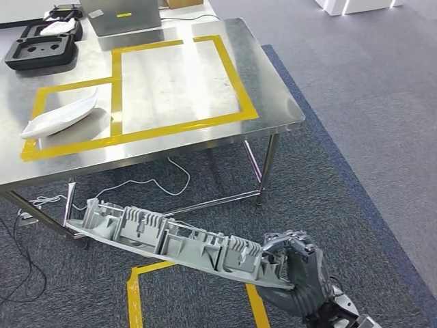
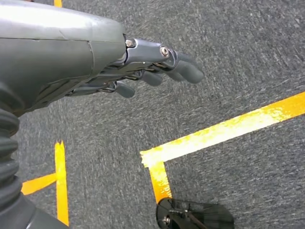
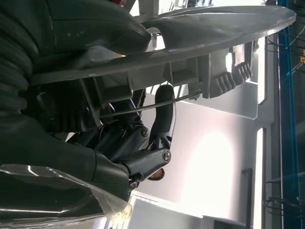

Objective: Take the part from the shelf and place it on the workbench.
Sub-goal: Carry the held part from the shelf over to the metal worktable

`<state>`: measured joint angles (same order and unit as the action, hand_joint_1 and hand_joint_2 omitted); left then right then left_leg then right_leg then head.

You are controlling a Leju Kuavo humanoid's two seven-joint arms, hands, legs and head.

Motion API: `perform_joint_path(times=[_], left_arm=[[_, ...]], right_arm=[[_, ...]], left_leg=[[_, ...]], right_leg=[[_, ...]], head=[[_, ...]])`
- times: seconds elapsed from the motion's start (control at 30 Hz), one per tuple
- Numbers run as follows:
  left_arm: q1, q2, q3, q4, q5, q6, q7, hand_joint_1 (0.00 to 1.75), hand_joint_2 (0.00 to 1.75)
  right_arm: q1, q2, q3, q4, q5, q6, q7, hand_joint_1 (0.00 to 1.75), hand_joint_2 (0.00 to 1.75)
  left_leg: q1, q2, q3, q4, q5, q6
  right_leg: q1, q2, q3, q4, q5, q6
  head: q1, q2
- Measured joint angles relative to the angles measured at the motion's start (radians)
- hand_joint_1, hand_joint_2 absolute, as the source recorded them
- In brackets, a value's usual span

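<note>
The robot's right hand (image 1: 299, 273) grips one end of a long grey moulded plastic part (image 1: 170, 242) with ribs and pockets along its upper face, fingers curled over its edge. The part juts out to the robot's left, held in the air above the dark grey carpet (image 1: 330, 150), roughly level, its far end near a leg of the table. In the right wrist view the dark fingers (image 3: 163, 114) wrap around the part's ribbed end (image 3: 201, 71). Ahead stands the stainless steel workbench (image 1: 268, 96), its top marked with yellow tape rectangles (image 1: 232, 75); the part is in front of and below its near edge, not touching it. A white curved plastic piece (image 1: 59, 115) lies inside the smaller taped box on the left. At the back of the bench sit a black moulded foam tray (image 1: 41, 49) and a grey laptop (image 1: 121, 17). The left hand (image 2: 154, 67) hangs over the carpet with its fingers stretched out and slightly apart, holding nothing, above yellow floor tape (image 2: 223, 131).
</note>
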<state>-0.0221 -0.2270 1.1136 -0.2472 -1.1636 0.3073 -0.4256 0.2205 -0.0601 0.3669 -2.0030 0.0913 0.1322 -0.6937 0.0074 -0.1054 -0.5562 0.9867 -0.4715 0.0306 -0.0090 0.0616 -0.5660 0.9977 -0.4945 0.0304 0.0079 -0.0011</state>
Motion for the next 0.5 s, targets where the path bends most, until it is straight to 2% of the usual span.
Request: perform_joint_path(times=[0.07,0.13,0.17,0.2,0.23,0.3,0.33,0.37,0.4,0.47,0.5], left_arm=[[0.0,-0.002,0.0,0.0,-0.003,0.0,0.0,0.0,1.75],[0.0,-0.001,0.001,0.0,-0.006,-0.001,0.0,0.0,1.75],[0.0,-0.001,0.001,0.0,-0.008,-0.001,0.0,0.0,1.75],[0.0,-0.001,0.001,0.0,-0.01,-0.002,0.0,0.0,1.75],[0.001,0.0,0.001,0.0,-0.011,-0.003,0.0,0.0,1.75],[0.0,0.0,0.001,0.0,-0.016,-0.005,0.0,0.0,1.75],[0.0,0.002,0.001,0.0,-0.018,-0.005,0.0,0.0,1.75],[-0.001,0.004,0.002,0.0,-0.02,-0.005,0.0,0.0,1.75],[-0.001,0.006,0.002,0.0,-0.021,-0.005,0.0,0.0,1.75],[0.0,0.007,0.002,0.0,-0.022,-0.005,-0.001,0.0,1.75],[0.0,0.007,0.002,0.0,-0.022,-0.005,-0.002,0.0,1.75]], right_arm=[[-0.008,-0.001,0.001,-0.005,0.005,-0.004,-0.001,1.75,1.75],[-0.017,-0.001,0.004,-0.006,0.01,-0.011,-0.002,1.75,1.75],[-0.02,-0.002,0.006,-0.006,0.014,-0.017,-0.002,1.75,1.75],[-0.021,-0.004,0.008,-0.006,0.018,-0.023,-0.001,1.75,1.75],[-0.022,-0.007,0.011,-0.006,0.022,-0.031,-0.001,1.75,1.75],[-0.029,-0.012,0.019,-0.006,0.025,-0.044,0.0,1.75,1.75],[-0.034,-0.014,0.024,-0.006,0.026,-0.048,0.0,1.75,1.75],[-0.038,-0.015,0.028,-0.007,0.026,-0.051,0.0,1.75,1.75],[-0.041,-0.016,0.031,-0.008,0.027,-0.054,0.0,1.75,1.75],[-0.045,-0.018,0.037,-0.01,0.031,-0.059,0.0,1.75,1.75],[-0.048,-0.019,0.041,-0.011,0.034,-0.062,0.0,1.75,1.75]], left_leg=[[0.009,0.012,0.025,-0.039,0.016,0.005],[0.014,0.023,0.034,-0.05,0.017,0.003],[0.016,0.027,0.035,-0.049,0.014,0.0],[0.019,0.03,0.036,-0.047,0.01,-0.005],[0.023,0.032,0.037,-0.043,0.005,-0.011],[0.035,0.032,0.039,-0.024,-0.012,-0.03],[0.038,0.03,0.036,-0.01,-0.025,-0.041],[0.039,0.029,0.034,0.002,-0.036,-0.051],[0.038,0.028,0.032,0.01,-0.043,-0.057],[0.038,0.025,0.034,0.012,-0.049,-0.063],[0.039,0.031,0.035,0.016,-0.053,-0.064]], right_leg=[[0.004,-0.022,-0.021,0.044,-0.03,0.007],[-0.004,-0.045,-0.082,0.161,-0.084,0.019],[-0.009,-0.05,-0.113,0.214,-0.1,0.026],[-0.014,-0.053,-0.132,0.243,-0.1,0.034],[-0.02,-0.055,-0.131,0.234,-0.081,0.042],[-0.032,-0.052,-0.076,0.12,-0.017,0.061],[-0.035,-0.046,-0.043,0.064,0.002,0.066],[-0.037,-0.041,-0.021,0.031,0.007,0.06],[-0.036,-0.036,-0.013,0.024,-0.001,0.049],[-0.032,-0.038,-0.013,0.034,-0.009,0.018],[-0.031,-0.04,-0.011,0.037,-0.012,0.009]], head=[[0.006,0.0],[0.01,0.0],[0.01,0.0],[0.01,0.0],[0.01,0.0],[0.01,0.0],[0.014,0.0],[0.016,0.0],[0.015,0.0],[0.01,0.0],[0.007,0.0]])
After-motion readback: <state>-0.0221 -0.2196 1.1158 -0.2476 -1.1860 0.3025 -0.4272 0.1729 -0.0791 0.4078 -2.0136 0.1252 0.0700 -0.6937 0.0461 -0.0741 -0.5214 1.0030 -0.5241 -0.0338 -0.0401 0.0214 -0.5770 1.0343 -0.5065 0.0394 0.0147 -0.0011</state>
